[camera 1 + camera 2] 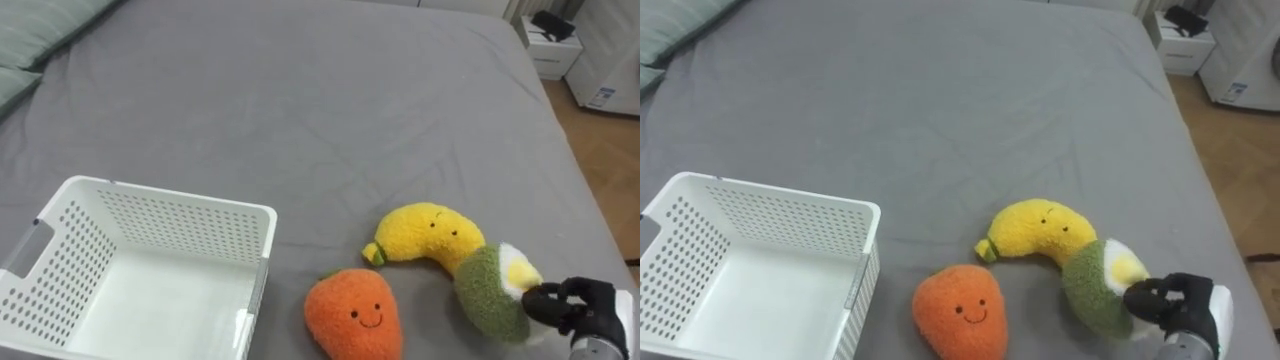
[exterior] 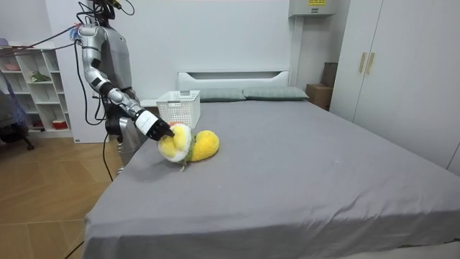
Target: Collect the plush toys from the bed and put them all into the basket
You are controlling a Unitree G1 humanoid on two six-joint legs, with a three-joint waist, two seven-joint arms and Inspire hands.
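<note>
— Nearest to us, what is the right hand (image 1: 580,308) doing?
— It sits at the near right edge of the bed (image 1: 330,100), fingers curled onto the right side of the green toy (image 1: 488,295); they look clamped on it.
— So the toy lies which way from the hand?
— Directly left, touching. Its long axis seems to run mostly near to far, pale face turned towards the hand.
— And beside it?
— The orange toy (image 1: 352,315) lies further left, just apart from it. The yellow toy (image 1: 430,232) lies a little farther back, its end touching the green one.
— The basket (image 1: 170,205)?
— Far left, open side up. I judge the carry must go leftward over the orange toy; the right hand is the nearer.
</note>
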